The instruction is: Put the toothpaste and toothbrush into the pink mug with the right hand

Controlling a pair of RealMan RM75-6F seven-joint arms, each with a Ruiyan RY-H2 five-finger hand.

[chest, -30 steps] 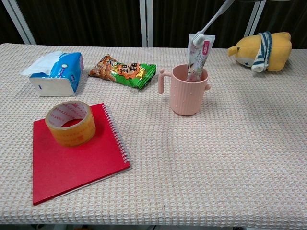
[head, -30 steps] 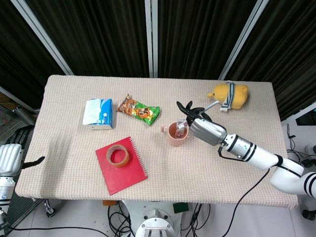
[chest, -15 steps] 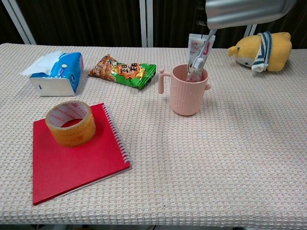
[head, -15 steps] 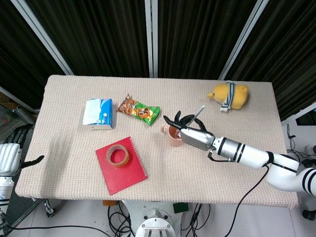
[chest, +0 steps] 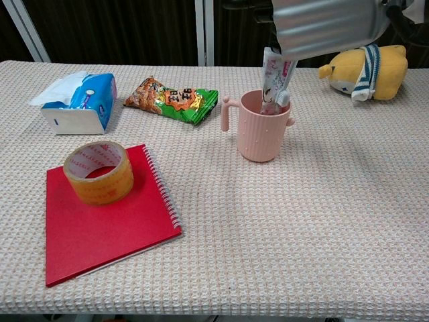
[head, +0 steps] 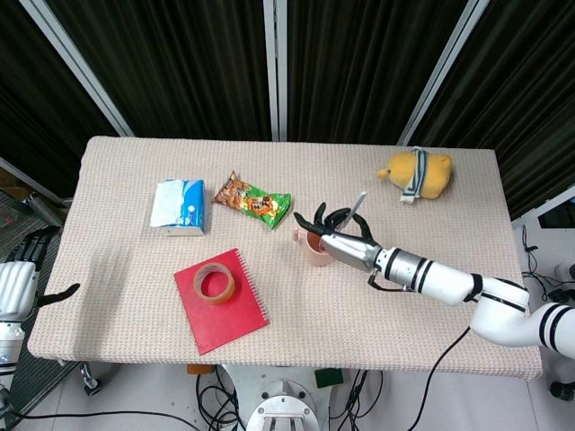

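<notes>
Lower now, the toothbrush enters the mug beside the toothpaste; right hand fingers still hold it; jerky withdrawal could tip the mug.

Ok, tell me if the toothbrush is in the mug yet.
In. The toothbrush head sits at the pink mug rim beside the toothpaste, with the right hand above.

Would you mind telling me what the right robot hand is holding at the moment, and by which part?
The right robot hand holds the toothbrush along its handle, bristle head lowered into the pink mug. The exact contact point is hidden.
</notes>
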